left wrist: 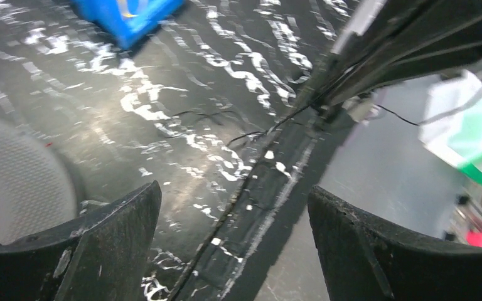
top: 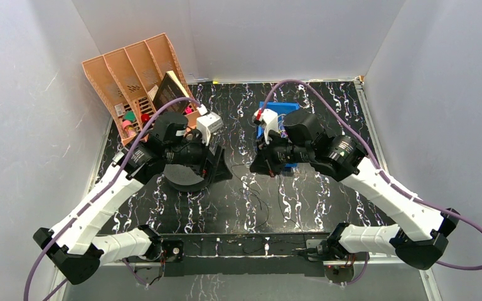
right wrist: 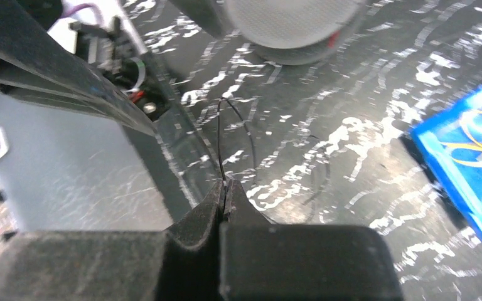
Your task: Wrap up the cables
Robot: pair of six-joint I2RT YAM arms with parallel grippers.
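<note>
My right gripper (right wrist: 224,186) is shut on a thin dark cable (right wrist: 218,135), which loops up from the fingertips and back down over the marbled black mat. In the top view my right gripper (top: 258,164) hangs mid-table with the dark cable (top: 258,200) trailing toward the near edge. My left gripper (left wrist: 235,210) is open and empty above the middle of the mat, with the dark cable (left wrist: 246,134) lying ahead of it. In the top view my left gripper (top: 221,164) faces the right one, a short gap apart. Yellow cables (right wrist: 477,147) lie in a blue bin (right wrist: 442,166).
A round grey spool disc (top: 184,177) lies under my left arm and shows in both wrist views (left wrist: 12,185) (right wrist: 289,25). The blue bin (top: 277,116) stands behind my right gripper. An orange slotted rack (top: 132,72) leans at the back left. A black rail (top: 245,243) runs along the near edge.
</note>
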